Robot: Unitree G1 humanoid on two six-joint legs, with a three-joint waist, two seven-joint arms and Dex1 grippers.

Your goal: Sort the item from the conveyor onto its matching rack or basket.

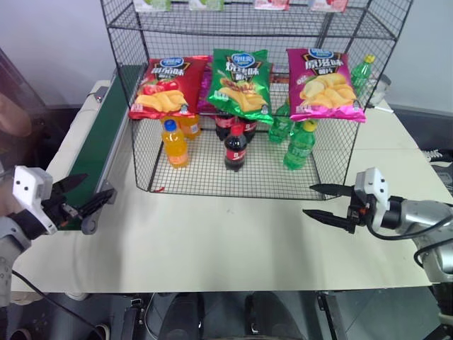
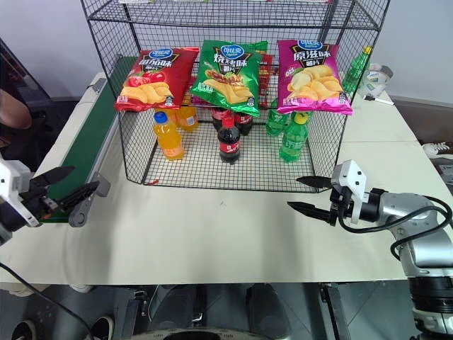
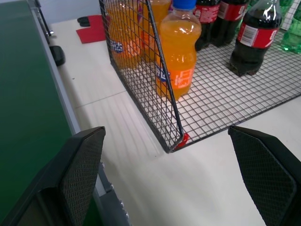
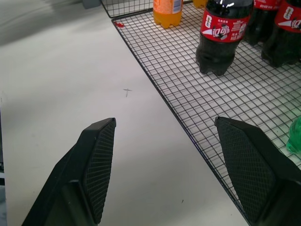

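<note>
I see the green crisp bag [image 1: 242, 83] already propped on the rack [image 1: 141, 92], far centre; my left hand [image 1: 80, 194] and right hand [image 1: 320, 202] gape empty, right nearer.

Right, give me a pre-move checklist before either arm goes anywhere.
1. Left gripper open and holding nothing: ok.
2. Right gripper open and holding nothing: ok.
3. Green crisp bag placed on the rack: ok, it lies on the middle tier between the red crisp bag and the magenta crisp bag.
4. Another item waiting on the conveyor: not ok, the visible belt carries nothing.
5. Right gripper apart from the rack's front edge: cannot tell, a finger overlaps the edge in the head views.
6. Left gripper apart from the conveyor's end roller: cannot tell, they overlap in the head views.
</note>
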